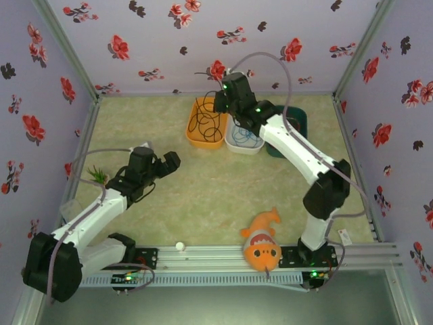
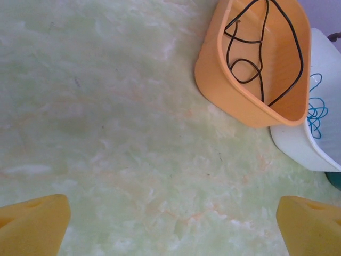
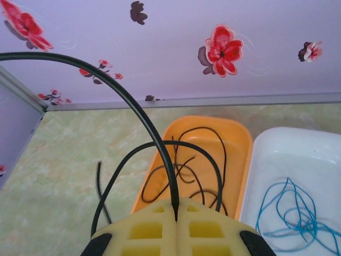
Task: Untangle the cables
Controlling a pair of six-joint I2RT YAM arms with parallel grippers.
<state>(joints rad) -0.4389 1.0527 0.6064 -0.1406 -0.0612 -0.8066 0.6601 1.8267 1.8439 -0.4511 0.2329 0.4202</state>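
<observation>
Right wrist view: right hand (image 3: pixel 176 216) pinches the black cable (image 3: pixel 143 118) above the orange tray (image 3: pixel 240 154), its tail seemingly trailing inside; left wrist view: left hand (image 2: pixel 171 226) spread near that tray

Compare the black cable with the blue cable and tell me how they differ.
The black cable is pinched in the right gripper and arcs up out of the orange tray. The blue cable lies unheld inside the white tray. The black cable makes wide, open loops, and the blue cable a tighter bunch. The black cable looks thicker than the blue cable. Both are thin, flexible and coiled in a tray.
</observation>
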